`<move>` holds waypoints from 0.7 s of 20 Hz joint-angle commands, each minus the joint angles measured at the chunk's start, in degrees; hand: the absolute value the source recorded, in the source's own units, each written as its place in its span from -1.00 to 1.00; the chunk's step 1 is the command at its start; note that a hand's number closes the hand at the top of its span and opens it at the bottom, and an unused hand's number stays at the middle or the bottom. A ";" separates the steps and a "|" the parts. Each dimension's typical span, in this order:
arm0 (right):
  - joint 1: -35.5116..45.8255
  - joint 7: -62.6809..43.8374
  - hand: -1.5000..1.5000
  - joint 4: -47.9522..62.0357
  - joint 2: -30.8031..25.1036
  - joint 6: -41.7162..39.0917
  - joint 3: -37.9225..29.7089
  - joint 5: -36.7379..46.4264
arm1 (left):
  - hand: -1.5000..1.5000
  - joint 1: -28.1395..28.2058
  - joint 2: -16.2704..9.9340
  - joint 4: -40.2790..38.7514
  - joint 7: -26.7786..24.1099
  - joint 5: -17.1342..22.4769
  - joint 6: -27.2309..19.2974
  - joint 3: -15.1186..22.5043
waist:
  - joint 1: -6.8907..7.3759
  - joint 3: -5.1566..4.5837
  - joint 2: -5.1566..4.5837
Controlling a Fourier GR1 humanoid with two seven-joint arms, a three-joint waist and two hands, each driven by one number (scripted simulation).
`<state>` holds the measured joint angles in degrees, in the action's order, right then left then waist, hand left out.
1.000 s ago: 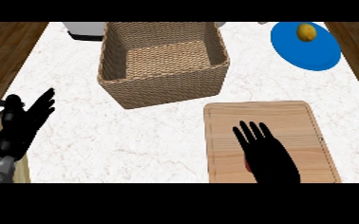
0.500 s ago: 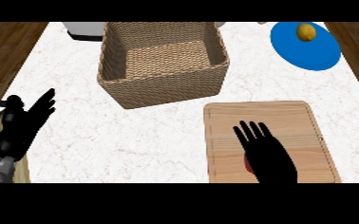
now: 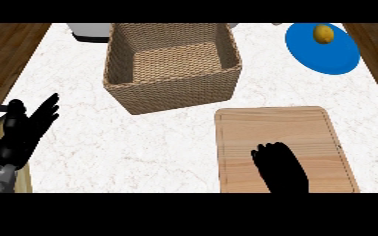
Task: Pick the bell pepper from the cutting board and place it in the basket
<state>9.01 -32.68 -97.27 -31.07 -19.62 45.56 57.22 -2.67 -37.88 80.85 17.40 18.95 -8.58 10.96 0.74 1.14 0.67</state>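
The wooden cutting board [image 3: 275,124] lies at the lower right of the marble counter. My right hand [image 3: 280,169] rests on its near half with the fingers curled downward. The bell pepper is hidden under that hand and no red shows. The woven basket [image 3: 177,92] stands behind and to the left of the board, and nothing shows inside it. My left hand [image 3: 26,132] stays open at the left edge, fingers up, resting.
A blue plate [image 3: 328,57] with a small yellow-brown fruit [image 3: 322,34] sits at the back right. A white and grey object [image 3: 92,31] stands behind the basket's left corner. Dark wood borders the counter on both sides.
My right hand's fingers have curled in from straight, and the hand has drawn slightly toward the near edge. A red sliver beside the hand half a second ago is now covered. The left hand is unmoved.
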 commanded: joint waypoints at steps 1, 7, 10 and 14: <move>0.42 2.54 1.00 1.60 -1.67 2.75 1.78 3.46 | 0.00 6.03 11.45 -0.71 -2.34 1.99 -3.64 3.84 | 0.22 -1.19 -0.67; 3.75 -6.23 1.00 2.38 14.06 -2.08 5.02 3.92 | 0.00 4.83 9.56 -0.93 -1.89 3.11 -1.35 3.43 | 1.27 -1.37 -0.74; 4.80 -13.26 1.00 7.56 29.15 -1.37 7.35 4.02 | 0.00 1.63 7.81 -0.12 0.19 3.47 -0.18 3.64 | 3.45 -1.47 -1.48; 8.98 -19.09 1.00 9.15 30.69 2.94 9.67 2.93 | 0.00 -0.02 6.82 -0.67 0.57 3.73 0.18 4.69 | 5.71 -1.47 -1.60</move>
<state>14.60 -45.87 -89.93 -5.98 -18.52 53.13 60.60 -6.48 -38.16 81.17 19.25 20.22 -7.37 14.09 4.20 0.75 -0.50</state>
